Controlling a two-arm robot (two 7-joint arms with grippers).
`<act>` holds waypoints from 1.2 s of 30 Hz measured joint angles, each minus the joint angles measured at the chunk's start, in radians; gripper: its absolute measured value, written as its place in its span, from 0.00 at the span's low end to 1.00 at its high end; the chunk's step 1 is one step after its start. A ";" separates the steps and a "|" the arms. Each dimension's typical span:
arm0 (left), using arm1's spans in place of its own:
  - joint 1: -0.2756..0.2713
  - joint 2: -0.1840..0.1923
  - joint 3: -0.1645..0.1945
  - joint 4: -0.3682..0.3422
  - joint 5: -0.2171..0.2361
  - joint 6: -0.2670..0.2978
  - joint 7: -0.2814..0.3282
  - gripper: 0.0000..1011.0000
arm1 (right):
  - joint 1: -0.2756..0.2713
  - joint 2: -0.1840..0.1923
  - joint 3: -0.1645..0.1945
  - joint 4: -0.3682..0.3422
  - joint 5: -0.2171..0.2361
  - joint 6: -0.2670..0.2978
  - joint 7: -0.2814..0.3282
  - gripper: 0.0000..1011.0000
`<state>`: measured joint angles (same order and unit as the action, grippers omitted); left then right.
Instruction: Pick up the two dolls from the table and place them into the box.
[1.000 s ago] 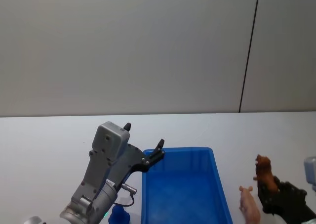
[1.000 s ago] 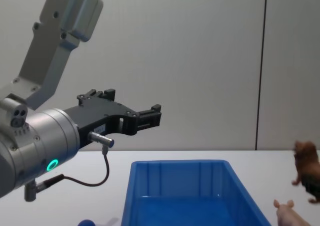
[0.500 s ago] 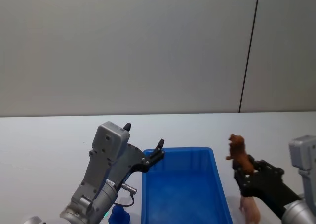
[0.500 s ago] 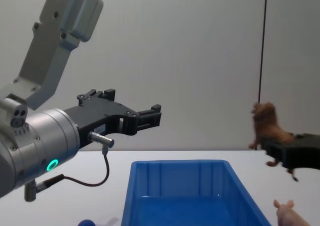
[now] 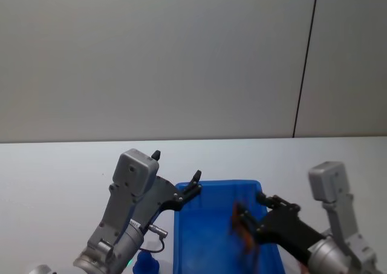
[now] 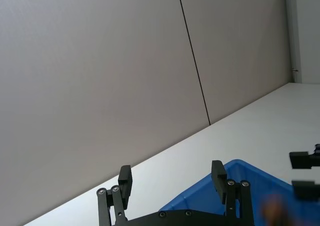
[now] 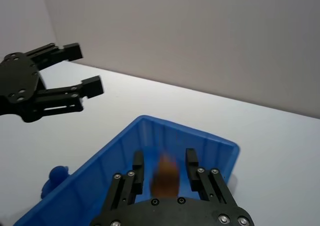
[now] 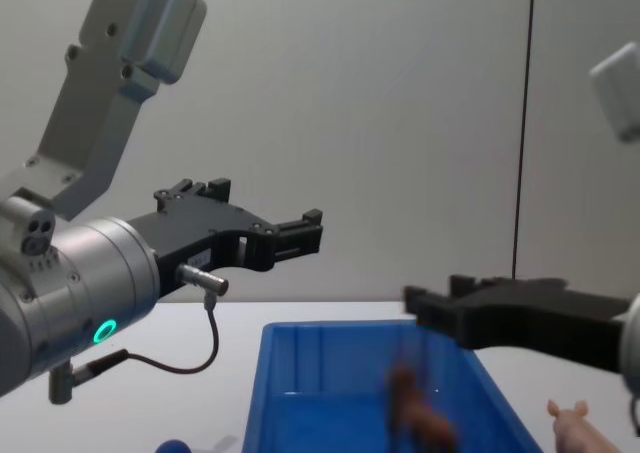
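Box (image 5: 224,184) stands on the white table (image 5: 54,165) before a grey wall (image 5: 151,56).

the brown doll (image 5: 243,233) shows blurred just under the right hand (image 5: 248,204), over the blue box (image 5: 222,182).

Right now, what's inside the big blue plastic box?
The shaggy brown toy doll is inside the blue plastic box, blurred, just below the open right gripper. That gripper's arm covers part of the box's floor in the head view.
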<state>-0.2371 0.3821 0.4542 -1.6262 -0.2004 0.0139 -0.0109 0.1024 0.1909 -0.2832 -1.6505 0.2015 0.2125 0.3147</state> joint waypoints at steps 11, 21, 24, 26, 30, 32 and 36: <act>0.000 0.000 0.000 0.000 0.000 0.000 0.000 0.99 | 0.037 -0.030 -0.019 0.066 -0.013 0.011 0.029 0.81; 0.000 0.000 0.000 0.000 0.000 0.000 0.000 0.99 | 0.007 -0.016 -0.013 0.039 -0.010 0.011 -0.053 0.99; 0.000 0.000 0.000 0.000 0.000 0.000 0.000 0.99 | -0.013 -0.007 -0.008 0.016 -0.008 0.010 -0.089 0.99; 0.000 0.000 0.000 0.000 0.000 0.000 0.000 0.99 | -0.023 -0.002 -0.006 0.004 -0.007 0.008 -0.108 0.99; 0.000 0.000 0.000 0.000 0.000 0.000 0.000 0.99 | -0.053 0.013 0.000 -0.029 -0.007 0.004 -0.160 0.99; 0.000 0.000 0.000 0.000 0.000 0.000 0.000 0.99 | -0.071 0.022 0.003 -0.047 -0.008 0.002 -0.194 0.99; 0.000 0.000 0.000 0.000 0.000 0.000 0.000 0.99 | -0.102 0.035 0.010 -0.077 -0.010 -0.001 -0.243 0.99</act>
<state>-0.2372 0.3821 0.4542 -1.6262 -0.2004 0.0139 -0.0109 0.0002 0.2264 -0.2732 -1.7279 0.1911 0.2110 0.0713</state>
